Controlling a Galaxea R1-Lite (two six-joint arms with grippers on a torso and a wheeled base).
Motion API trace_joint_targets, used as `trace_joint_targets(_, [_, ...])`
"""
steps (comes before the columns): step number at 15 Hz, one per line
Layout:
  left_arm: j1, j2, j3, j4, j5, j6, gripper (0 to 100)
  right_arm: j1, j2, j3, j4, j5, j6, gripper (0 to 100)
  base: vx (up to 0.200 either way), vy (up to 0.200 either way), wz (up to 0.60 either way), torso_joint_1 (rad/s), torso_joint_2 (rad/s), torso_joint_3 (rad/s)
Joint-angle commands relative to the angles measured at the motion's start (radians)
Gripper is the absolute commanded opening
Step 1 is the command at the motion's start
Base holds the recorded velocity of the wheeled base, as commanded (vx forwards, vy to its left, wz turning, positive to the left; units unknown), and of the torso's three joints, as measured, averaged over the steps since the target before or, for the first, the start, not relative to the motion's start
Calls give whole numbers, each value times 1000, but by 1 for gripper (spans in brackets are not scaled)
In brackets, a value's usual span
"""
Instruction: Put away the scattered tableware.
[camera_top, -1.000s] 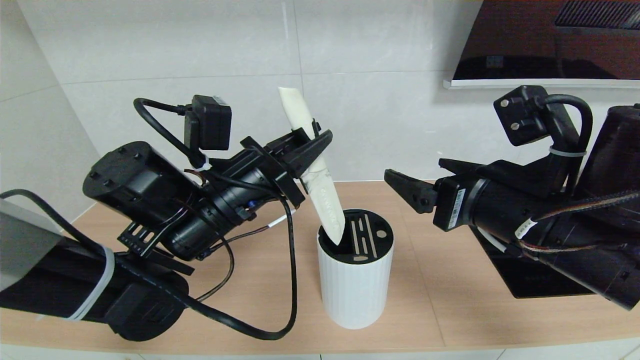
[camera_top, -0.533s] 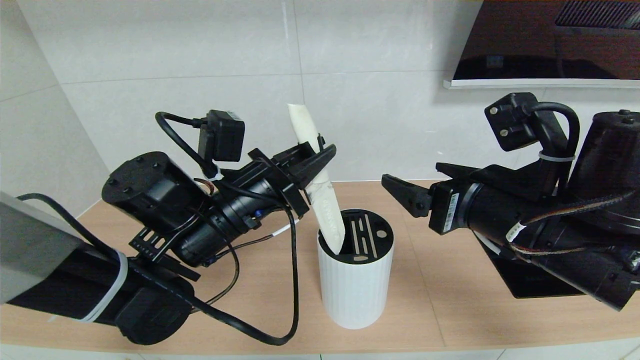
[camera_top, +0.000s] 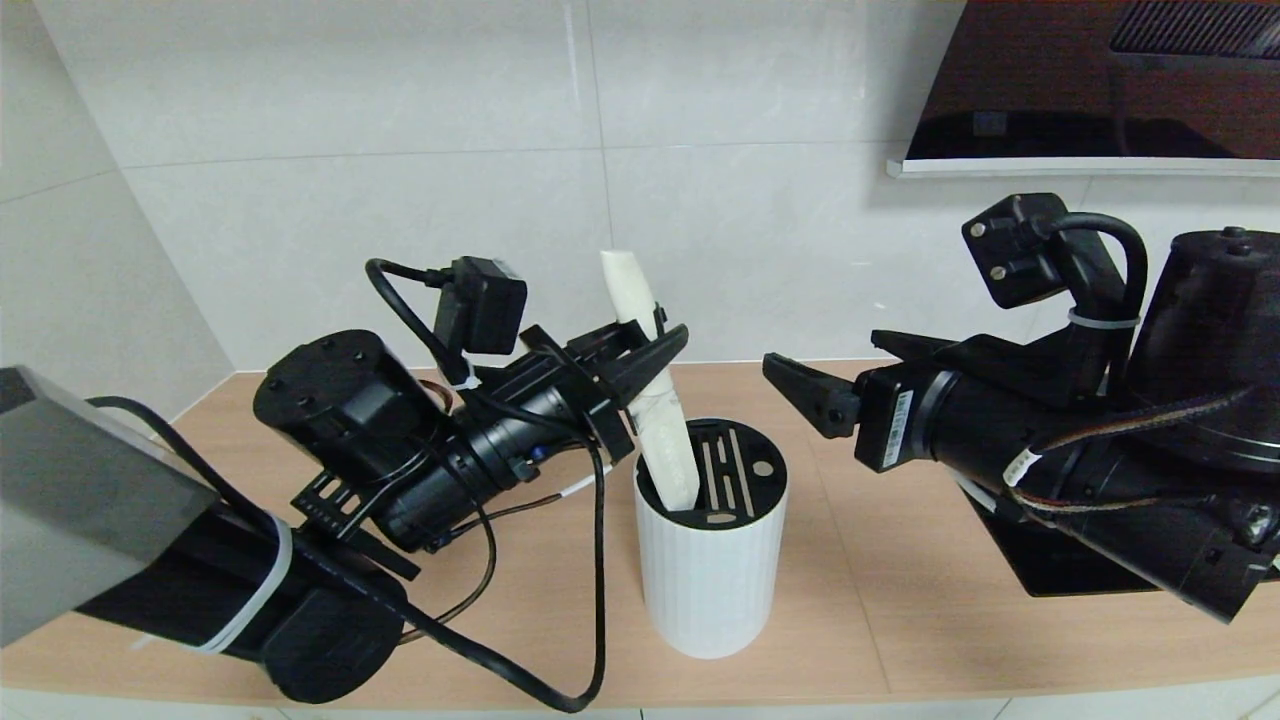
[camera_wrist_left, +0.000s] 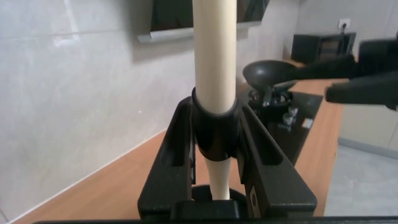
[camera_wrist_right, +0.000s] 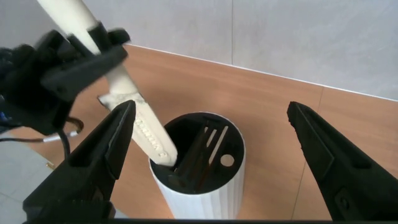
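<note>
Clamped tight on the white knife (camera_top: 668, 440) with the left gripper (camera_top: 655, 350): pinching the pale handle partway up, closed snug around it. Holding it at a tilt, with the handle end leaning up toward the robot's left and the tiled wall (camera_top: 400, 100). Down into the wide open pocket of the white ribbed holder (camera_top: 710, 580) with the blade tip, just beside the narrow slots in the black top. Planted upright on the wooden counter (camera_top: 880, 620), toward its front edge. Over on the other side, hovering with the right gripper (camera_top: 822, 352) spread wide and gripping nothing, above and to the right of the holder, clear of it. Below that arm, a black cooktop (camera_top: 1050, 575) set in the counter. Up on the wall, a dark range hood (camera_top: 1100, 90).
</note>
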Motion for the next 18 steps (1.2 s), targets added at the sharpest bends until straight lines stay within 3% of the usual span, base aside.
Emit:
trace_joint_targets(1, [-7, 21, 8, -1, 0, 2, 0, 0, 4, 0, -1, 0, 0, 100, 0, 0, 0, 0, 0, 0])
trace_joint_targets(5, [-32, 64, 43, -1, 1, 57, 0, 0, 10, 0, -1, 0, 0, 100, 0, 0, 0, 0, 0, 0])
trace_joint_targets(18, [-45, 123, 43, -1, 1, 48, 0, 0, 24, 0, -1, -9, 0, 100, 0, 0, 0, 0, 0, 0])
